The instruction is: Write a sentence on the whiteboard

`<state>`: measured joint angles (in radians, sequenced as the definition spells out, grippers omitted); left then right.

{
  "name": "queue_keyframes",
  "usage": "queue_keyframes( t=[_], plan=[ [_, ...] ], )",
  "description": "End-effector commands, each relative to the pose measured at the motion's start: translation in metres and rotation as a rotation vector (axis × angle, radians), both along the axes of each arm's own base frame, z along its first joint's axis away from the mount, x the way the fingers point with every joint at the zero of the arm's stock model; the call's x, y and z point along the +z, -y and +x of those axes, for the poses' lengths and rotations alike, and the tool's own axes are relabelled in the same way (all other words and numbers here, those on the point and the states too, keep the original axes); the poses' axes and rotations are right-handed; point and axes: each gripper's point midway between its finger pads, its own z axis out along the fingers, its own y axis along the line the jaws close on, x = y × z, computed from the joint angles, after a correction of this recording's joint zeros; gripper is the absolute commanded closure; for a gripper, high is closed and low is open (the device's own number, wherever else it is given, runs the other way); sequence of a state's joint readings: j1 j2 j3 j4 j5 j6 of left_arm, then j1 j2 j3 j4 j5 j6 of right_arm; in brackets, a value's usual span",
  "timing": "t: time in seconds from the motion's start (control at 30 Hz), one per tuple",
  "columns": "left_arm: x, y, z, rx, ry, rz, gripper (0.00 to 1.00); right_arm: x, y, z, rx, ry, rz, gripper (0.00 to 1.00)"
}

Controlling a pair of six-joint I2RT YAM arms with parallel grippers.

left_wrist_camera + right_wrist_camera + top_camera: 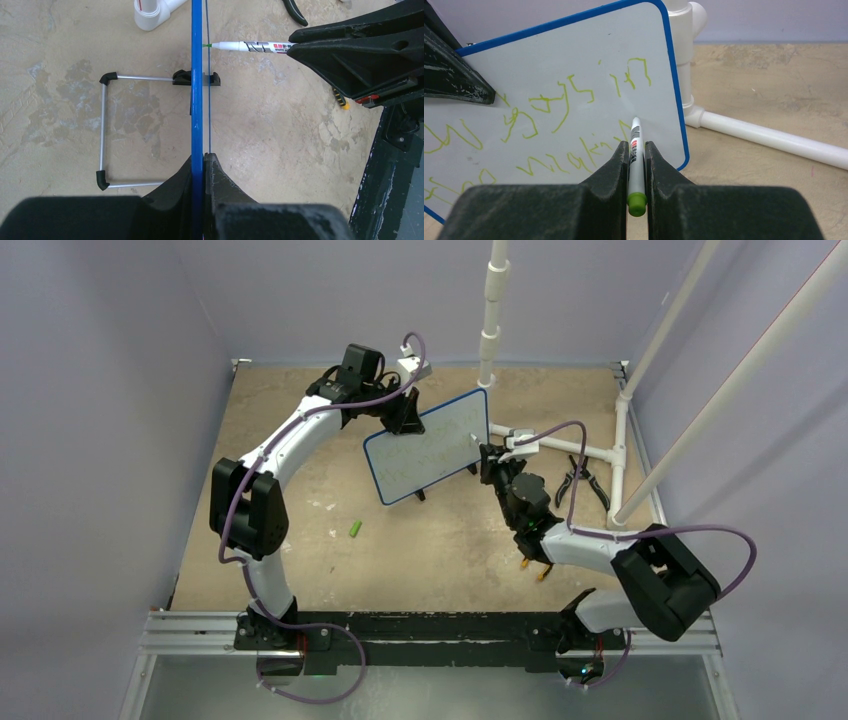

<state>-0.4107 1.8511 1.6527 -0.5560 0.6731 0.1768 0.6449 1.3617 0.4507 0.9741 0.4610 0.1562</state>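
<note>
The whiteboard [428,445], white with a blue frame, stands tilted on the table's middle. My left gripper [405,412] is shut on its top edge; the left wrist view shows the blue edge [197,100] pinched between the fingers. My right gripper [487,462] is shut on a white marker [635,150] with a green end. The marker tip touches the board's right part [632,119]. The sentence [549,105] is in green handwritten strokes, in about two rows across the board. The marker [250,47] also shows in the left wrist view, tip at the board.
A green marker cap [355,528] lies on the table front left of the board. Black pliers [580,480] lie at right. A white PVC pipe frame [560,448] runs behind and right of the board. A wire stand [107,132] lies behind the board.
</note>
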Motion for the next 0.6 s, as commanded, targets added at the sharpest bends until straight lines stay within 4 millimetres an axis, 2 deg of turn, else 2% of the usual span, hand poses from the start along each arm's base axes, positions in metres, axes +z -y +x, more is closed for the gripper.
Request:
queue_keyframes(
  t=[0.0, 0.5, 0.57],
  plan=[
    [0.001, -0.006, -0.001, -0.022, 0.049, 0.020, 1.00, 0.016, 0.003, 0.010, -0.043, 0.038, 0.025, 1.00],
    [0.003, -0.006, 0.001, -0.017, 0.055, 0.019, 1.00, -0.021, 0.004, 0.012, -0.071, -0.091, -0.003, 1.00],
    [0.002, -0.007, 0.001, -0.015, 0.053, 0.019, 1.00, -0.018, 0.005, 0.011, -0.072, -0.083, 0.004, 1.00]
  ],
)
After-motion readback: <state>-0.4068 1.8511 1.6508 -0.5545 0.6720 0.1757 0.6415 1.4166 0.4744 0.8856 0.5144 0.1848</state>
